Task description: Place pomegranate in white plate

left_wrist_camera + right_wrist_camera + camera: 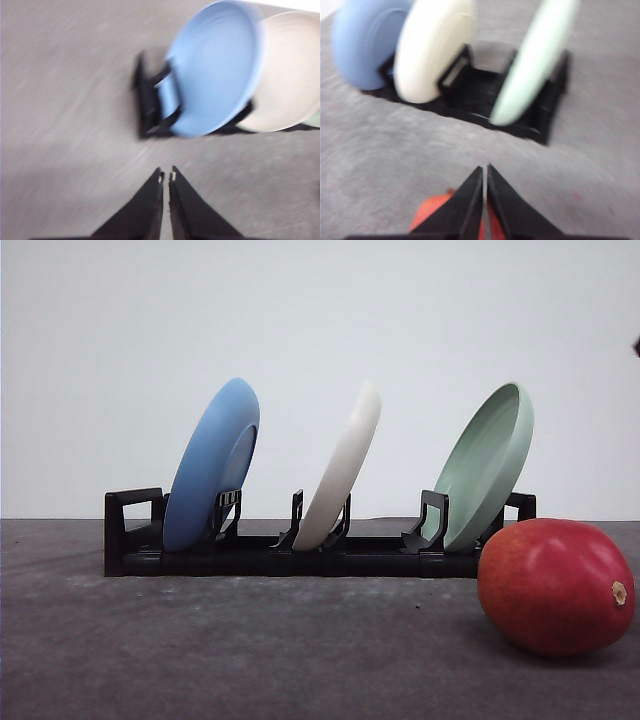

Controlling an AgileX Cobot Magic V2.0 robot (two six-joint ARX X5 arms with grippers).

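Your pomegranate sits on the worktop right of the rack, where the white plate stands on edge. Both wrist views blur; left gripper and right gripper look clenched, empty.

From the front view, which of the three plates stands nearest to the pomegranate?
The pale green plate, in the rightmost slot of the black rack. The pomegranate lies just right of it; the white plate is in the middle, the blue plate far left.
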